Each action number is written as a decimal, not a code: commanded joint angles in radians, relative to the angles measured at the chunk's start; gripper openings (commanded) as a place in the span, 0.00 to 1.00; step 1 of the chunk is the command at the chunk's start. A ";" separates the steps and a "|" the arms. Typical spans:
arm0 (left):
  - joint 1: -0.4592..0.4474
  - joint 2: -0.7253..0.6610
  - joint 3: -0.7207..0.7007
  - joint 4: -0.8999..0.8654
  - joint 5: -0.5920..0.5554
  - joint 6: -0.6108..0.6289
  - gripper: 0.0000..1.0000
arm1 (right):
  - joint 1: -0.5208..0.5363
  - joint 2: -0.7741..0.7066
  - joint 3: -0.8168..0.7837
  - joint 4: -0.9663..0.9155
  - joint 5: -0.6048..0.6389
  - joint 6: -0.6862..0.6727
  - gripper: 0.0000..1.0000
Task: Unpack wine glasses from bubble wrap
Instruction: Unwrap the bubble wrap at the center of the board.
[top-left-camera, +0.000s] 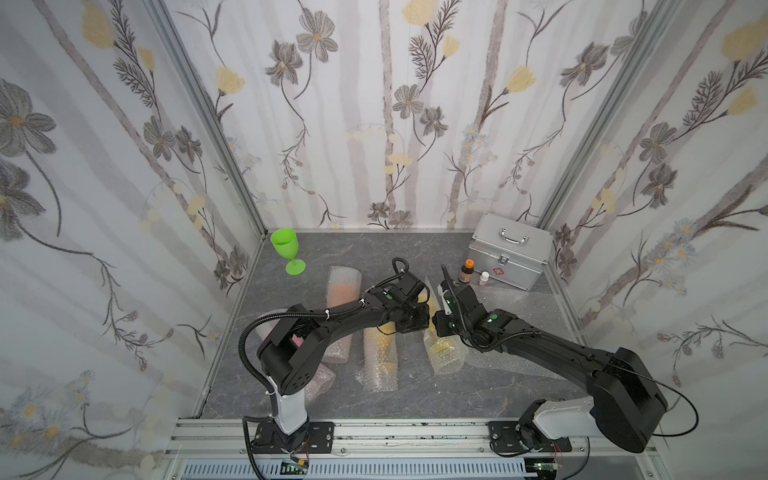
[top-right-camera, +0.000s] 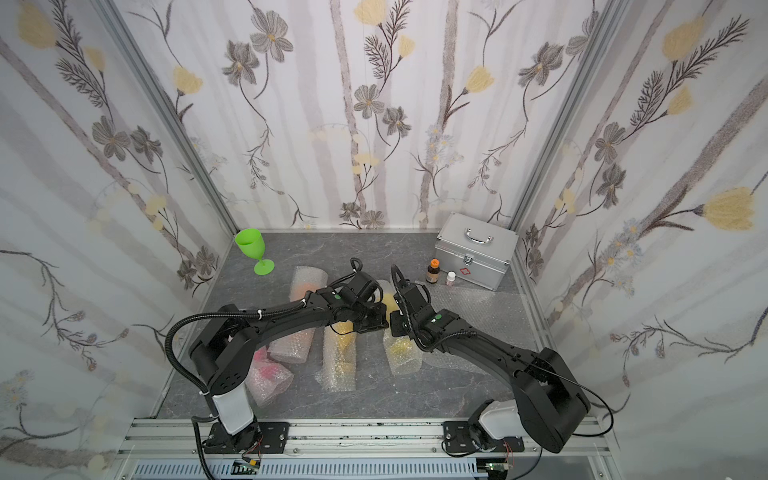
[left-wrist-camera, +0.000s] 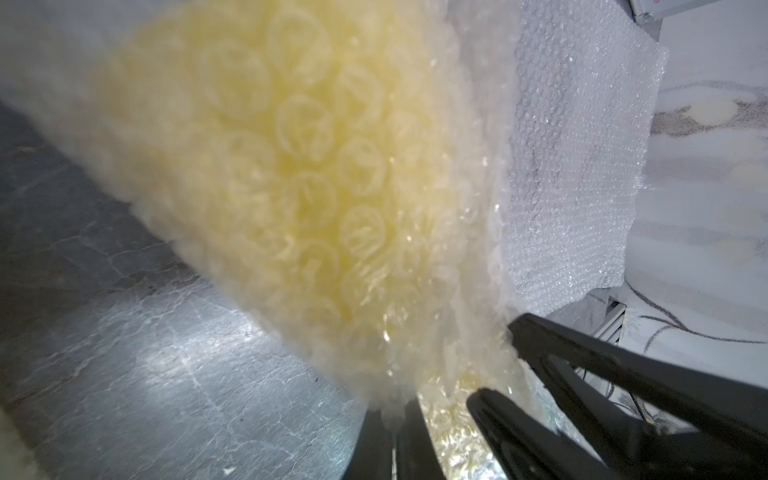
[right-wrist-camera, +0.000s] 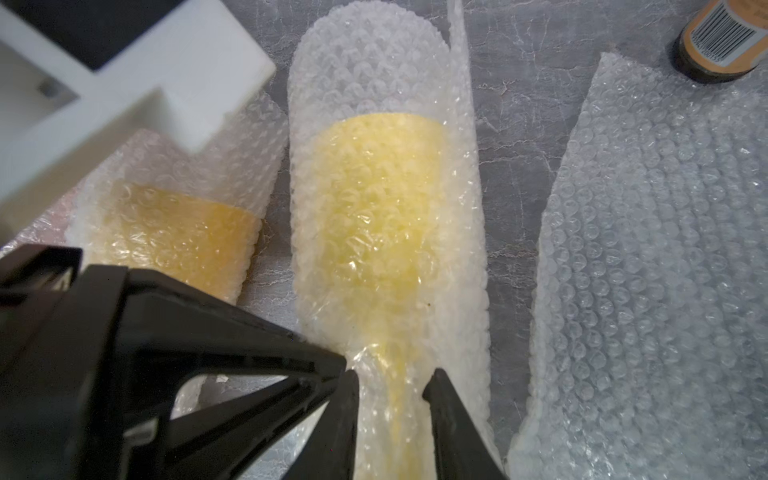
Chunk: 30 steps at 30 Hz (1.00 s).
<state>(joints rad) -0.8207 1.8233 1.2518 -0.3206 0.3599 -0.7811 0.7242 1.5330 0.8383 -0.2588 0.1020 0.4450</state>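
Observation:
A yellow wine glass (right-wrist-camera: 374, 216) lies rolled in bubble wrap (right-wrist-camera: 374, 54) on the grey tabletop. My right gripper (right-wrist-camera: 390, 382) is shut on its wrapped stem, a finger on each side. My left gripper (left-wrist-camera: 395, 409) is shut on an edge of the same wrap (left-wrist-camera: 291, 166), close beside the right fingers (left-wrist-camera: 582, 374). An amber-yellow wine glass (right-wrist-camera: 178, 237) lies wrapped next to it. An orange one (top-left-camera: 343, 291) and a pink one (top-right-camera: 268, 370) are wrapped too. A bare lime green wine glass (top-left-camera: 286, 249) stands upright at the back left. A flat bubble wrap sheet (right-wrist-camera: 644, 270) lies to the right.
A silver metal case (top-left-camera: 509, 257) stands at the back right, with a brown orange-capped bottle (top-left-camera: 466, 272) and a small white bottle (top-left-camera: 484, 278) in front of it. Flowered walls close the table on three sides. The two wrists nearly touch over the middle.

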 joint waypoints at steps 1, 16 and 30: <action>0.000 -0.009 0.011 0.003 -0.004 0.014 0.00 | 0.000 0.012 0.017 0.003 0.037 -0.009 0.31; 0.001 -0.012 0.004 0.002 -0.004 0.022 0.00 | -0.003 0.096 0.070 0.003 0.039 -0.018 0.32; 0.003 -0.012 0.007 -0.008 -0.008 0.039 0.00 | -0.006 0.071 0.043 -0.021 0.018 -0.063 0.38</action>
<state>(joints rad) -0.8192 1.8172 1.2530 -0.3260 0.3603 -0.7559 0.7193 1.6096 0.8886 -0.2920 0.1322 0.3981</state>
